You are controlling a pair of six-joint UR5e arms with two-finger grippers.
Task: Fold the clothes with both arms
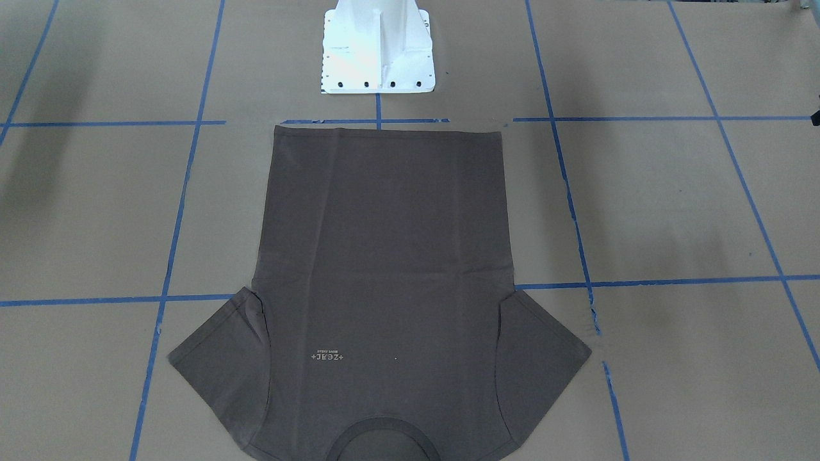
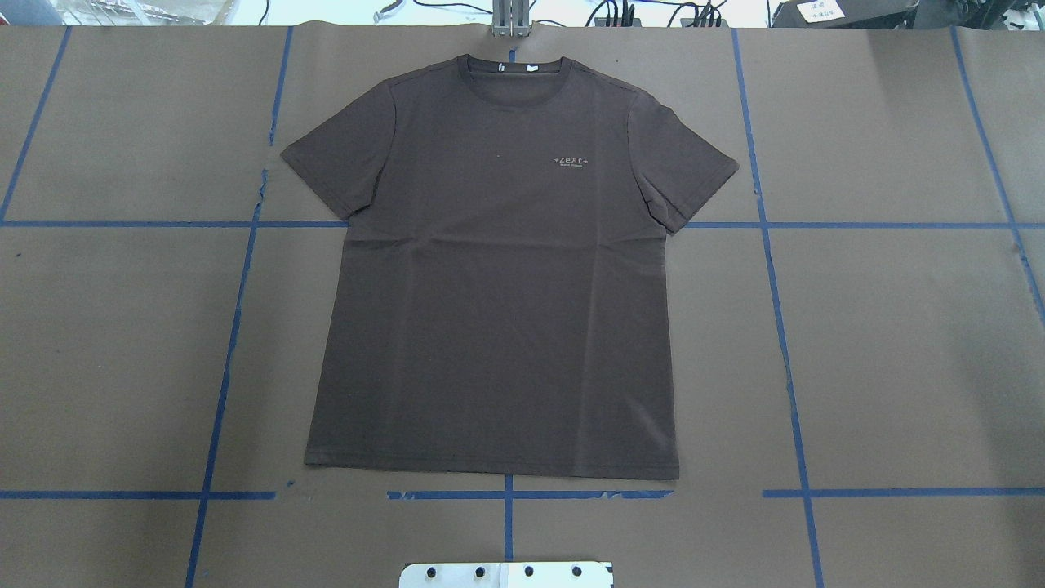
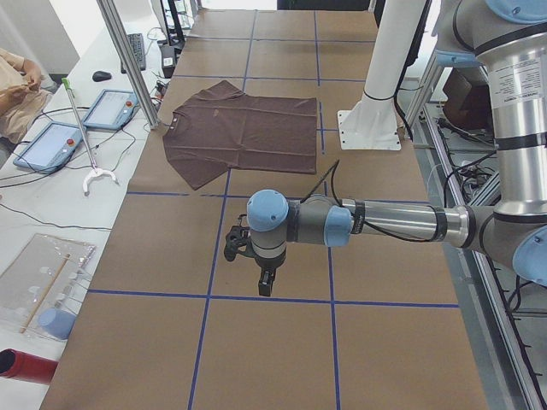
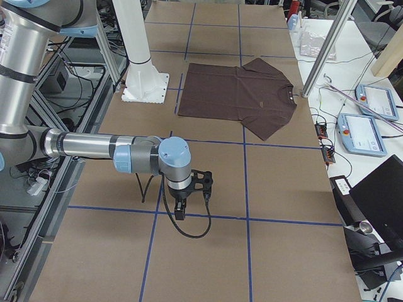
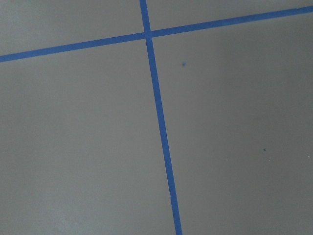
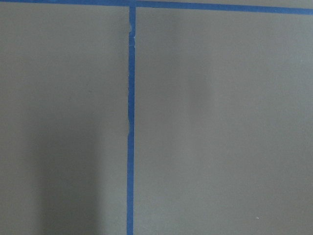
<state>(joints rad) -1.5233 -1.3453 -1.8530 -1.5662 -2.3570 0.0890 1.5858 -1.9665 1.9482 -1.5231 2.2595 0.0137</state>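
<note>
We see the left arm [image 3: 385, 224] stretched level over the table [image 2: 898, 343], its wrist bent so that the left gripper [image 3: 266, 289] points straight down, well apart from the T-shirt [image 2: 490, 286]. The right arm [image 4: 88, 146] takes the same pose at the table's other end, and the right gripper [image 4: 179, 214] hangs downward there. We see both grippers only from the table's ends, small and dark, so we cannot tell how their jaws stand. The T-shirt lies flat and face up in the middle of the table, its hem [image 2: 490, 472] near the white pedestal base [image 1: 378, 48] and its collar [image 2: 516, 69] at the far edge. The front-facing view cuts the collar off at its lower border. The chest lettering [image 2: 572, 159] is too small for us to read surely. Both wrist cameras show only brown surface crossed by blue tape lines [image 2: 779, 327].
</note>
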